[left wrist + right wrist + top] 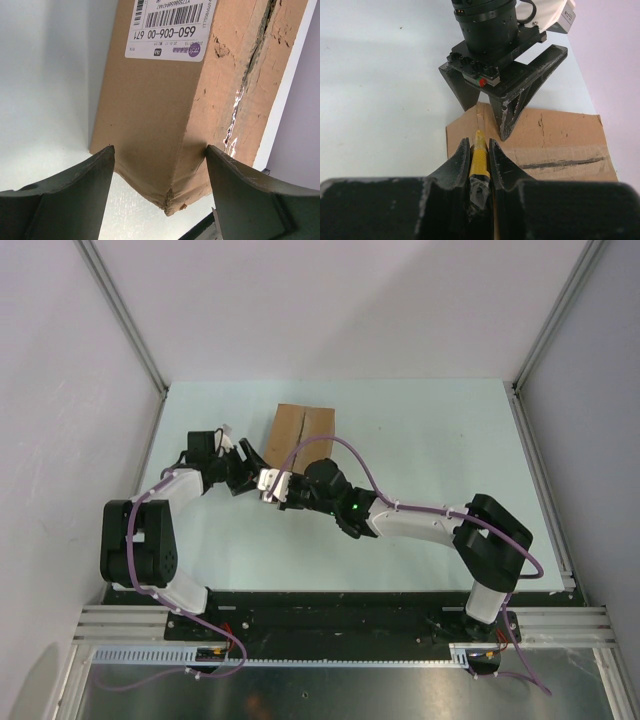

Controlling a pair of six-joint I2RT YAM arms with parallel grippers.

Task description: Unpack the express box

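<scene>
An express box lies flaps-shut on the pale table, its taped centre seam split but not yet opened. The cutting step appears to be in hand. The left gripper stands wide apart, straddling the carton's near corner below the white shipping label — whether it presses the cardboard cannot be told. The right gripper is clamped on a yellow tool, probably a knife, its tip over the box's top edge. The next move likely calls for steadying the box and running the tip along the seam.
</scene>
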